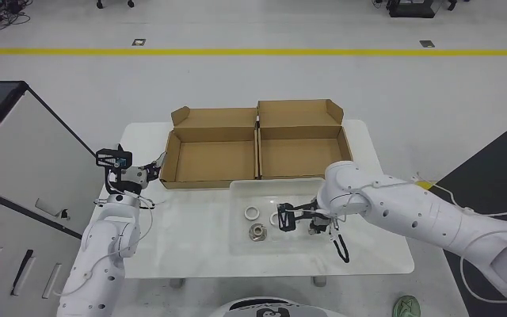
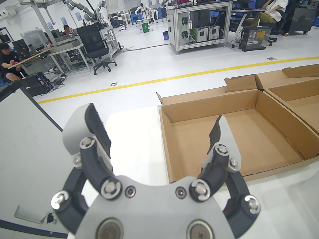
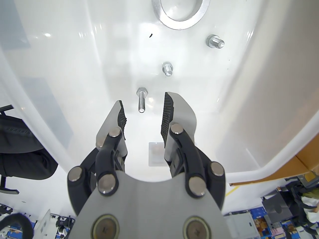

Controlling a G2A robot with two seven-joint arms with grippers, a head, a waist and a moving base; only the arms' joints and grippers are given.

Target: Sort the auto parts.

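**Q:** Entry requested: the part on which the coming grasp turns.

**A:** Long bolt (image 3: 141, 99), listed on the floor of the white tray (image 3: 249, 100). The right hand (image 3: 144, 103) is pointed almost straight down, and the bolt is found on that bearing.
- Long axis: upright, along the hand's own line of reach, hex head away, thread end nearest.
- Position: the thread end is seen in the gap between the fingertips.
- Height: whether the hand is down at the bolt's level cannot be told.

**Q:** Hand states?

**A:** Right hand: parted narrowly, nothing held; the gap is judged wider than the shank. Left hand (image 2: 154, 114): spread wide, nothing held, stationed at 9 o'clock of the left box (image 1: 210, 158), well apart from the tray.

**Q:** Nearer arm?

**A:** The right, by far. As the shank is aligned with the reach, a short advance is judged enough to bring the pads to either side of it.

**Q:** Other stock nearby?

**A:** Near short bolt (image 3: 167, 68), far short bolt (image 3: 214, 41) and metal ring (image 3: 156, 1), all entered farther out toward 9 o'clock, apart from the long bolt.
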